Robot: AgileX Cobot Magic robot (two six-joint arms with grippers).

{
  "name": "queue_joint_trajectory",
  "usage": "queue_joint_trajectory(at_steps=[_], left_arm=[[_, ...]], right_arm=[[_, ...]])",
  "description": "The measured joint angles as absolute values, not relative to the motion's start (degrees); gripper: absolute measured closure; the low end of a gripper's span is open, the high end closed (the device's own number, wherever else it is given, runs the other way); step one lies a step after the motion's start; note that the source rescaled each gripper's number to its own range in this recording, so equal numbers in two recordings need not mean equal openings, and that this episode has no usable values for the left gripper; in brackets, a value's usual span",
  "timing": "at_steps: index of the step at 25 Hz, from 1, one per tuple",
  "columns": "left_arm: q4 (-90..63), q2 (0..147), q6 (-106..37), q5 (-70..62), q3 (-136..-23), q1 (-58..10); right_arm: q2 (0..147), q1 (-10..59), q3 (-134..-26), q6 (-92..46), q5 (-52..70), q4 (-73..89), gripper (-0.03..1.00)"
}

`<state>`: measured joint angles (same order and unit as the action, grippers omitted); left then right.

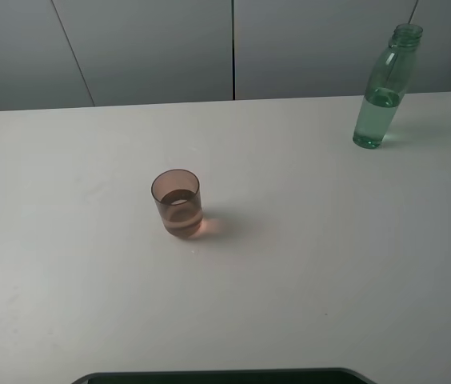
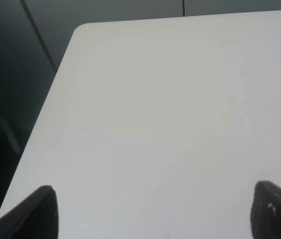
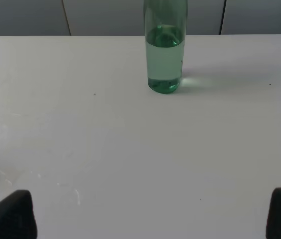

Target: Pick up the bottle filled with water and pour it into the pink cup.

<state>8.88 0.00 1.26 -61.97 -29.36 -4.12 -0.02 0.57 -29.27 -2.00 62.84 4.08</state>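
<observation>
The green-tinted bottle [image 1: 382,94] stands upright and uncapped at the table's far right, holding water in its lower part. In the right wrist view the bottle [image 3: 165,55] rises ahead of my right gripper [image 3: 150,216], well beyond the fingertips [image 3: 12,215], which stand wide apart with nothing between them. The pink cup [image 1: 177,202] sits upright left of the table's centre with some liquid in it. My left gripper [image 2: 153,211] hovers open over bare table near the far left corner, and its fingertips [image 2: 38,211] hold nothing. Neither gripper shows in the exterior high view.
The white table [image 1: 305,264] spans the whole view, its rounded far left corner [image 2: 83,27] next to a dark drop beyond the edge. Grey wall panels [image 1: 153,48] stand behind it. A dark edge [image 1: 217,376] lines the near side.
</observation>
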Motion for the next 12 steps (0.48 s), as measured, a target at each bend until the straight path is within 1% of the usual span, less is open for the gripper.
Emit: queue_joint_trajectory(at_steps=[7,12], left_arm=[[8.8,0.0,1.3,-62.0,-29.4,-4.1],[8.8,0.0,1.3,-62.0,-29.4,-4.1]], right_arm=[[0.0,0.7,-29.3,-2.0,62.8,4.1,-0.03],[0.0,2.1,-29.3,-1.9,62.8,4.1,-0.03]])
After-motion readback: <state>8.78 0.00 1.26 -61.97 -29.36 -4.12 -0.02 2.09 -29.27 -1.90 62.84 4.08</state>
